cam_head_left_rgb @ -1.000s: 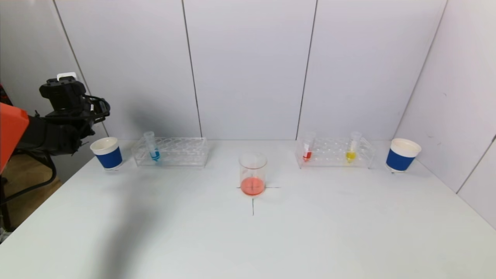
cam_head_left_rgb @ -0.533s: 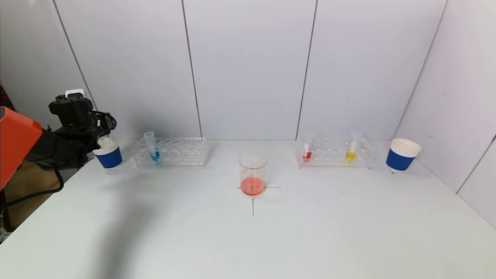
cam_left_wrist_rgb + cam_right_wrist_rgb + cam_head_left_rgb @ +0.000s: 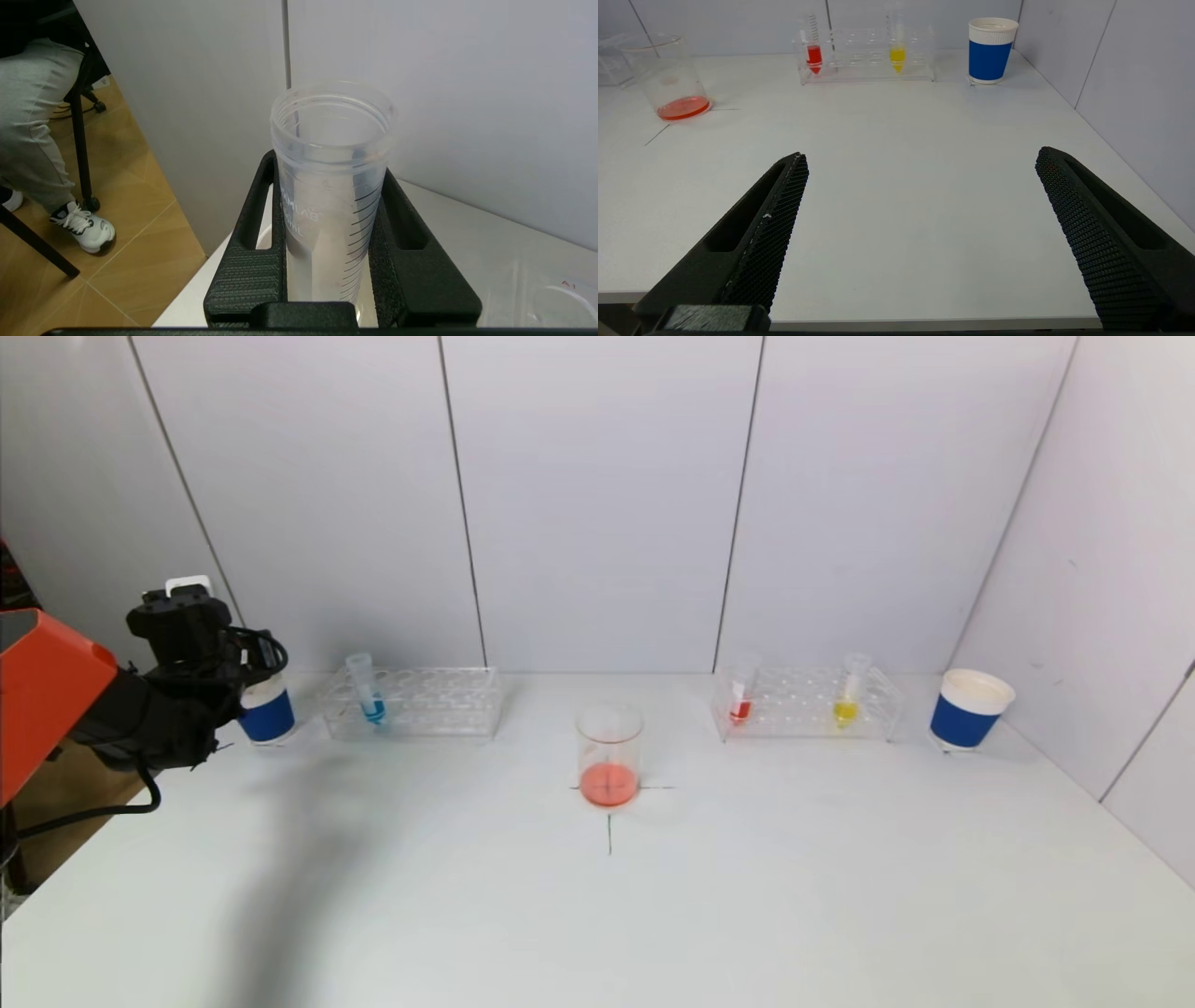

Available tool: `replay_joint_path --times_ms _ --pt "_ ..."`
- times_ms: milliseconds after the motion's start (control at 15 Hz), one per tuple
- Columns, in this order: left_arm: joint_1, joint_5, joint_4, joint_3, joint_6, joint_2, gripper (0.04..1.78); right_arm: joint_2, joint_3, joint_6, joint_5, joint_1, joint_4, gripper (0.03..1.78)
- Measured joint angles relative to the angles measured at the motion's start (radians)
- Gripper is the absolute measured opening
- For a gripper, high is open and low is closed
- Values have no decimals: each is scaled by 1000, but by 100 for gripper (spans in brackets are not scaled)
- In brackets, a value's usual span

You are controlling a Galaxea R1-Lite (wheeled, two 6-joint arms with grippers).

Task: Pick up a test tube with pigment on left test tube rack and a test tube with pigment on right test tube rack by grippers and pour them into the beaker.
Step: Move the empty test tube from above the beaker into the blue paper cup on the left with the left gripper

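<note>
My left gripper (image 3: 245, 663) is at the far left, just over the left blue paper cup (image 3: 268, 714). It is shut on a clear, empty graduated test tube (image 3: 329, 186), held upright between the fingers (image 3: 261, 224). The tube's lower end points into the cup's rim (image 3: 262, 234). The left rack (image 3: 439, 702) holds a tube with blue pigment (image 3: 366, 691). The right rack (image 3: 803, 707) holds a red tube (image 3: 741, 698) and a yellow tube (image 3: 848, 698). The beaker (image 3: 609, 756) at mid-table holds orange-red liquid. My right gripper (image 3: 922, 154) is open and empty over the table's front edge.
A second blue paper cup (image 3: 969, 711) stands right of the right rack. White walls close the table at the back and right. A black cross is marked under the beaker. Off the table's left edge a seated person's legs (image 3: 37, 140) and chair show.
My left arm has come down and slightly right with the empty tube, from above and left of the left cup to right over it. Nothing else has moved.
</note>
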Motion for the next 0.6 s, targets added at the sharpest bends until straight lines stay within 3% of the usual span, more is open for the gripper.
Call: replay_joint_path --times_ms 600 --pt "1 1 -24 23 2 15 50 0 0 0 0 0 0 177"
